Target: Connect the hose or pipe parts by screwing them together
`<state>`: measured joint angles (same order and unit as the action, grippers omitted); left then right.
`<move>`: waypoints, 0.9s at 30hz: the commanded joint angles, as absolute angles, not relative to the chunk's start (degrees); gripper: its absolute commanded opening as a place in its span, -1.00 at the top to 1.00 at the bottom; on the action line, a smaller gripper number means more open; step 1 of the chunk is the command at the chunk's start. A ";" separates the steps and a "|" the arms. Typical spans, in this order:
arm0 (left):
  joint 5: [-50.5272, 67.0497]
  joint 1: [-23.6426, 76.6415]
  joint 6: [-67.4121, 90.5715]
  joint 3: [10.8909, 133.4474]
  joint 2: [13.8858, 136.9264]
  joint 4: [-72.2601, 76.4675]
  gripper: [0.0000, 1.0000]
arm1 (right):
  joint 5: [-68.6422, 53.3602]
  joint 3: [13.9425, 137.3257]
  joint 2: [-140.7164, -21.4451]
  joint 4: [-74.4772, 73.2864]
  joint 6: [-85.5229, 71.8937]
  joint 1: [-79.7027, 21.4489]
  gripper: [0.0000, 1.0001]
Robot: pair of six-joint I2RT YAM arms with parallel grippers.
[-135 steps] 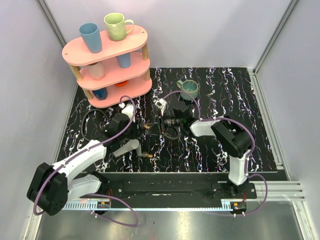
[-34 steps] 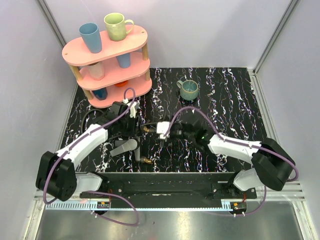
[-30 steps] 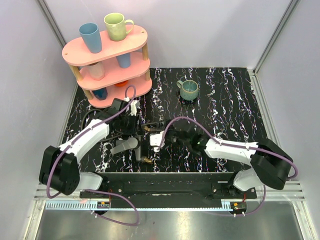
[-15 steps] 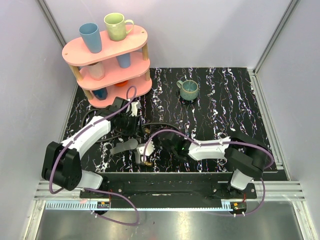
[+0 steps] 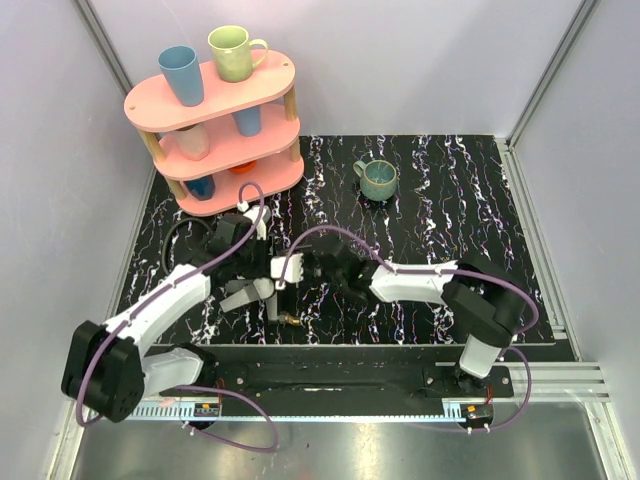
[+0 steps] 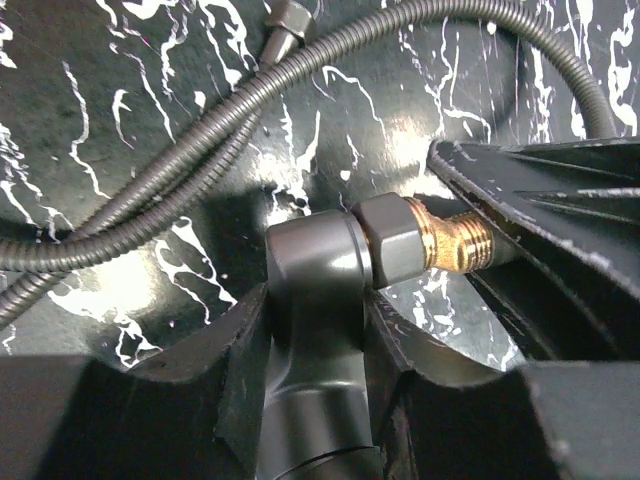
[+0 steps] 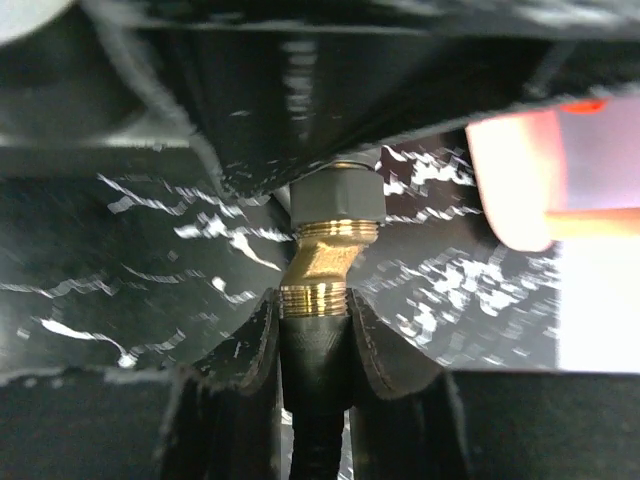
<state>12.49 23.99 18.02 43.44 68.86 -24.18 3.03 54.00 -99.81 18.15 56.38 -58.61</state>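
Robotics lab test cell, dressed with kitchen props.
Plain pale walls (image 5: 400, 60) on aluminium frame posts (image 5: 105, 45) close in the black marbled mat (image 5: 450, 210). A metal rail (image 5: 570, 376) along the mat's near edge carries the cabled left arm (image 5: 160, 310) and right arm (image 5: 415, 283). At the mat's far left corner a pink three-tier shelf (image 5: 215, 95) holds mugs.

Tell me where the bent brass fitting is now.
In the left wrist view, the bent brass fitting sits right of centre, joined to the grey nut on its left; its threaded end points right.
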 commanded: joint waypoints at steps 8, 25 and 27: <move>1.50 31.55 19.51 34.80 57.13 -0.26 1.00 | -41.19 64.16 -106.77 19.68 8.03 -43.95 1.00; 5.89 31.73 21.36 42.44 65.65 -10.01 1.00 | -23.83 48.43 -88.53 15.57 4.48 -42.36 -1.00; 6.06 31.73 21.18 45.60 68.27 -13.86 1.00 | -17.54 47.38 -82.99 11.45 4.57 -42.28 -0.99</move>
<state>2.68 31.53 20.58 37.76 66.35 -14.11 -28.73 48.99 -93.12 16.21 3.64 -42.54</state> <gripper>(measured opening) 0.409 0.994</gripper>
